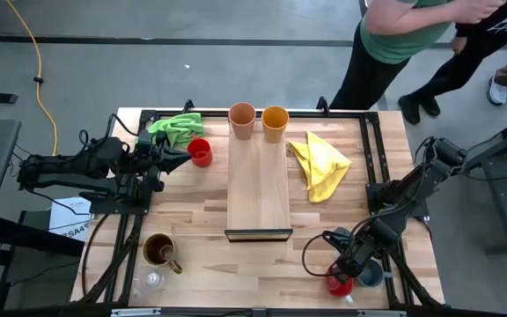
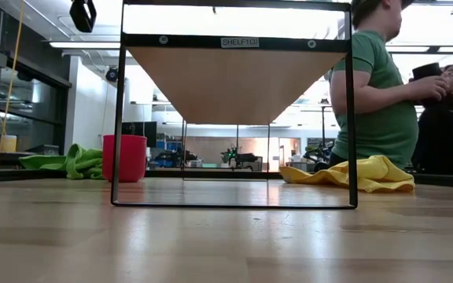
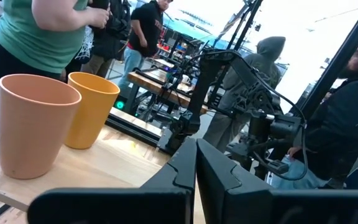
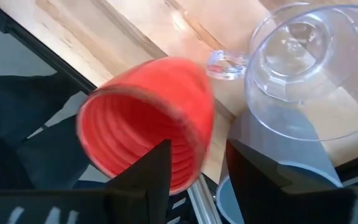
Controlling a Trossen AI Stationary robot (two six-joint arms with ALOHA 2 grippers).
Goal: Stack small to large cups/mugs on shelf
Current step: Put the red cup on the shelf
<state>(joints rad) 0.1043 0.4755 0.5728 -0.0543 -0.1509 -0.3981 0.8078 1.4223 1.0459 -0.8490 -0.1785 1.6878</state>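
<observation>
A red mug (image 4: 148, 127) sits at the table's near right corner, its rim between the partly open fingers of the right gripper (image 1: 346, 271), which closes in on it but shows no firm hold yet. Just beside it stand a small clear glass (image 4: 309, 59) and a grey-blue mug (image 1: 370, 276). The red mug looks stiff, light and smooth-glazed, likely slippery; a pinch across its wall at the rim seems the surest hold, and the neighbouring glass is fragile enough to warrant care.

The shelf (image 1: 258, 189) runs down the middle of the table. On its far end wait a peach tumbler (image 1: 242, 119) and an orange tumbler (image 1: 275, 121). A second red mug (image 1: 200, 151) stands far left, by a green cloth (image 1: 176, 128); a yellow cloth (image 1: 319, 163) lies right of the shelf. A brown mug (image 1: 158, 251) and another clear glass (image 1: 153, 280) occupy the near left.

The left gripper (image 1: 172, 158), jaws shut and holding nothing, idles beside the far-left red mug. People (image 1: 394, 35) stand beyond the table.
</observation>
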